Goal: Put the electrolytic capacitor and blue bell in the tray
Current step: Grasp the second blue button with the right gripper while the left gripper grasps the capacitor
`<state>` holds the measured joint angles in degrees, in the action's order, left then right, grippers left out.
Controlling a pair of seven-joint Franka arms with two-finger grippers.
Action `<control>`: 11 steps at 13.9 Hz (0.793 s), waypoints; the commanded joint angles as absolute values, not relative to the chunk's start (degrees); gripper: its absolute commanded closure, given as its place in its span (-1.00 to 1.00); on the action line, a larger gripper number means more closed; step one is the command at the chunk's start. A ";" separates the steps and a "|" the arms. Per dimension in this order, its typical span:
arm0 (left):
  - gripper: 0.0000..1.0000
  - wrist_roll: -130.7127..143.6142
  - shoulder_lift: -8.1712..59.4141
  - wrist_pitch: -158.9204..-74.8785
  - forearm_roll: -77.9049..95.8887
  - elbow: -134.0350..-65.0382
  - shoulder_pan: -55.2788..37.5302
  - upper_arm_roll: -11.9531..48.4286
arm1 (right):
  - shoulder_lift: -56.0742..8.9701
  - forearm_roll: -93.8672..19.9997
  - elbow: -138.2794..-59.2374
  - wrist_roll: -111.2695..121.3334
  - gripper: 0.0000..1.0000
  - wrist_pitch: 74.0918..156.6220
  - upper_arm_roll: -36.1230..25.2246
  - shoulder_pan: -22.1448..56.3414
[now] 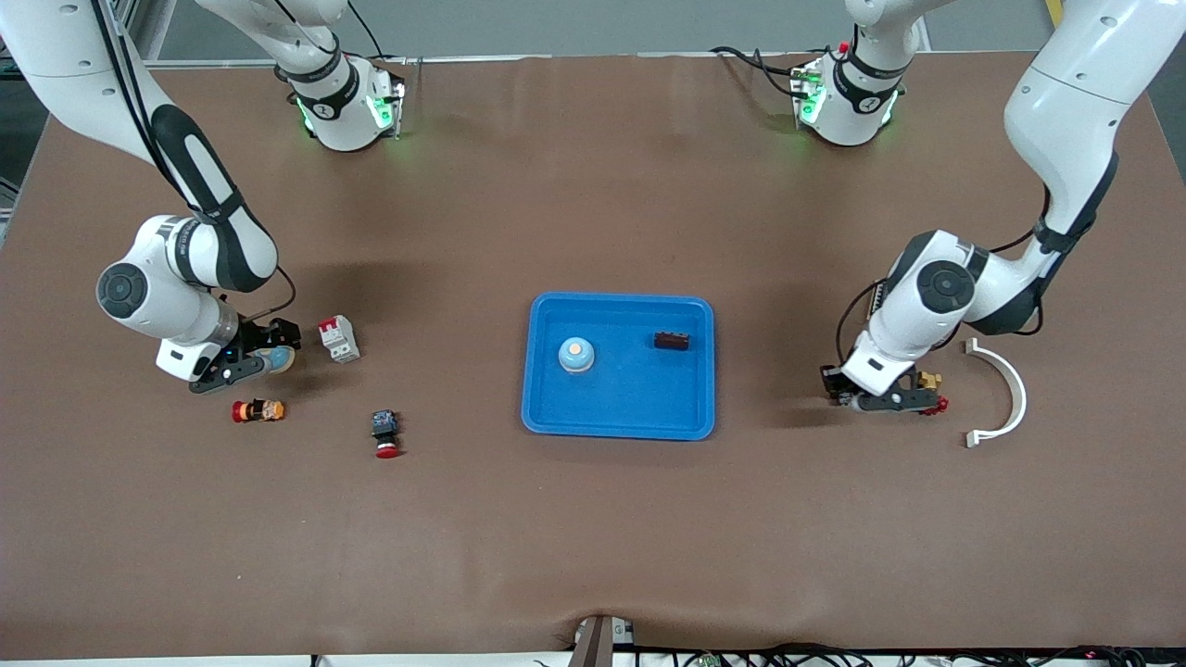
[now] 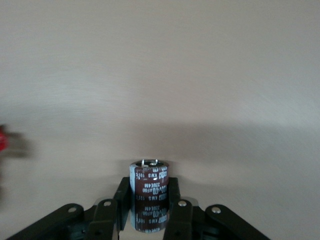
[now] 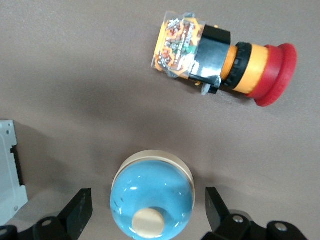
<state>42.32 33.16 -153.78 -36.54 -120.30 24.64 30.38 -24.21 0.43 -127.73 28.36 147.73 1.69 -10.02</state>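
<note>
Toward the left arm's end of the table, the left gripper [image 1: 888, 398] is seen low at the surface, its fingers closed on an electrolytic capacitor [image 2: 149, 196], a brown cylinder lying on its side between them with its terminals at one end. At the right arm's end, the right gripper [image 1: 248, 357] is held wide open with a blue bell [image 3: 152, 200] sitting between the spread fingers, dome up, ungripped. The blue tray [image 1: 547, 408] lies mid-table, well apart from both grippers, so each load must be carried inward toward the centre. A second blue bell [image 1: 575, 354] and a small dark block-like part [image 1: 672, 341] are already seen inside the tray, apart from each other. Near the right gripper lie a red emergency-stop button [image 3: 225, 65], a second red-capped push button [image 1: 385, 434] and a white breaker-like block [image 1: 338, 339]; a white curved bracket [image 1: 1003, 391] rests beside the left gripper.
</note>
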 commanded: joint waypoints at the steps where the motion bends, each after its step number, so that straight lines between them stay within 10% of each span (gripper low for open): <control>1: 1.00 47.89 31.64 -151.71 -37.27 -120.32 25.66 31.11 | -22.85 0.53 -128.94 28.83 -1.00 147.66 2.37 -11.07; 11: 1.00 70.74 30.76 -149.43 -36.39 -116.46 25.66 33.66 | -23.03 0.53 -128.94 28.83 -0.68 147.83 2.37 -11.34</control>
<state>67.63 32.33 -152.46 -36.54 -117.31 25.48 32.14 -24.21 0.43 -127.75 28.36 147.73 1.61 -10.05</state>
